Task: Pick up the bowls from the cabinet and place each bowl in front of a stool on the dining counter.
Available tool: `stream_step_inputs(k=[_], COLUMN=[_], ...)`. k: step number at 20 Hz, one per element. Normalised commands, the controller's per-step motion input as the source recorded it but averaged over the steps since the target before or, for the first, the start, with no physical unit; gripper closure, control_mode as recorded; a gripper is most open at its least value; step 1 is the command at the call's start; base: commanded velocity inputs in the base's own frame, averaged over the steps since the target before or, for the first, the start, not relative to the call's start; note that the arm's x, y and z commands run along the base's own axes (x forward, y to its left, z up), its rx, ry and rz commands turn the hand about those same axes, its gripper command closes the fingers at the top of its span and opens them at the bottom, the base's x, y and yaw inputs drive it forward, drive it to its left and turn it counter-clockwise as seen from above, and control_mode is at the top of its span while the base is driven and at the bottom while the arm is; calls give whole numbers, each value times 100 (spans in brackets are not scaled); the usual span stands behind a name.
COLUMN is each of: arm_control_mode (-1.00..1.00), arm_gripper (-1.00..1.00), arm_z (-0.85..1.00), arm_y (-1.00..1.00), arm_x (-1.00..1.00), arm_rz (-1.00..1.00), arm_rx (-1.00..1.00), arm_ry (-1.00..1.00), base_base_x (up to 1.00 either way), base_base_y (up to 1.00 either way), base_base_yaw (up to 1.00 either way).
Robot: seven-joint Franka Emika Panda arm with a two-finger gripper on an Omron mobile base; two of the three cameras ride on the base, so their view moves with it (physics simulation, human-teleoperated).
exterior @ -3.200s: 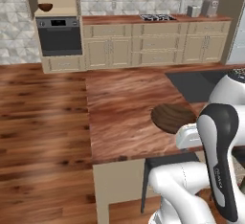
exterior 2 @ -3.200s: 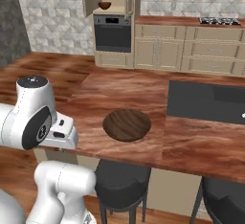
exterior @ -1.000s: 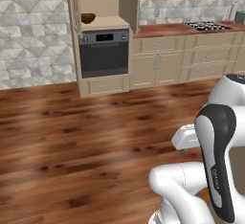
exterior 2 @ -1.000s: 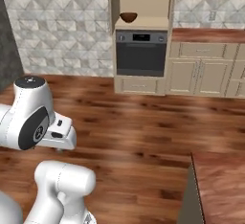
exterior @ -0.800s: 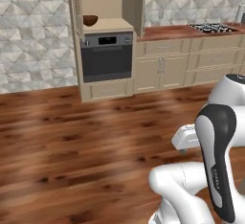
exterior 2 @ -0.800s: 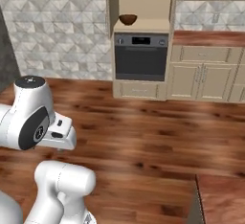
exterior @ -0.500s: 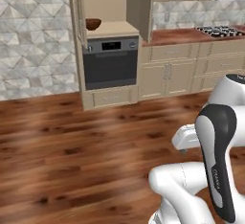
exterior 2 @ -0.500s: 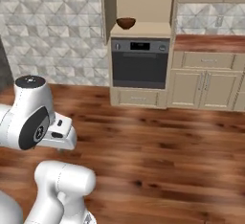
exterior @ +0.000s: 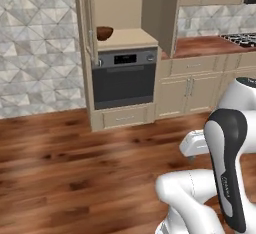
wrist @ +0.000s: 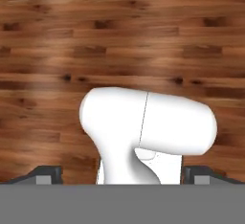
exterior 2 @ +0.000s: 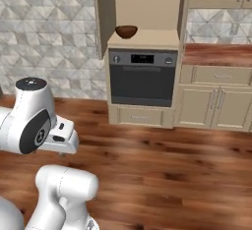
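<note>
Driving had brought the base nearer the cabinet [exterior: 125, 13], where a bowl [exterior: 104, 33] sat on its shelf above the oven [exterior: 124, 78]; with its claw [wrist: 122, 175] wide open and empty, fetching that bowl seemingly called for a closer approach.

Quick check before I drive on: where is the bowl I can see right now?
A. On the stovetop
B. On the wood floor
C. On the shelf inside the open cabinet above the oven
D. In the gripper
C. The bowl sits on the tan shelf of the cabinet, doors swung open, directly above the oven.
</note>
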Motion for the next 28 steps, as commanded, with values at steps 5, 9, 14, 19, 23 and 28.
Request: stream_step_inputs(k=[5,9,14,19,23,28], arm_control_mode=[100,100,100,100,100,100], arm_gripper=[-100,-100,-100,-100,-100,-100], arm_z=[0,0,0,0,0,0], arm_y=[0,0,0,0,0,0], arm_x=[0,0,0,0,0,0], arm_rz=[0,0,0,0,0,0], arm_rx=[0,0,0,0,0,0], arm_ry=[0,0,0,0,0,0], base_base_x=[100,100,100,96,93,91], base_base_y=[-9,-30,-57,-55,-1,-2], base_base_yaw=[11,11,10,3,0,0])
